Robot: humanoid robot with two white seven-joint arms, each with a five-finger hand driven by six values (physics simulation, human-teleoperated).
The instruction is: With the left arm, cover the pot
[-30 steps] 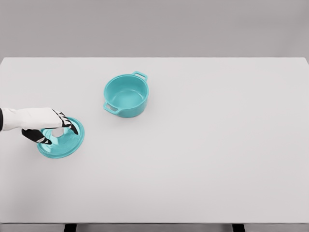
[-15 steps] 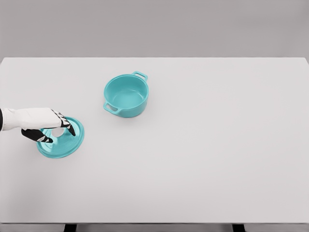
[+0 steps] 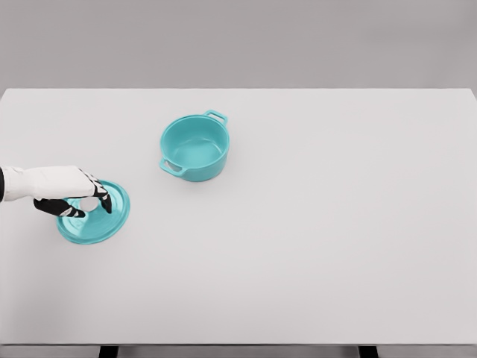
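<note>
A teal pot point(image 3: 194, 147) with two small handles stands uncovered on the white table point(image 3: 313, 224), left of the middle toward the back. Its round teal lid point(image 3: 100, 222) lies flat on the table at the near left. My left hand point(image 3: 91, 207) reaches in from the left edge and sits over the lid's middle. Its black fingers point(image 3: 103, 200) and thumb curl around the lid's knob, which is mostly in view between them. The right arm is out of view.
About a hand's length of bare tabletop separates the lid from the pot. The table's front edge runs along the bottom of the head view, and a grey wall stands behind it.
The fingers and thumb of my left hand have drawn closer together over the lid's knob. Lid and pot have not moved.
</note>
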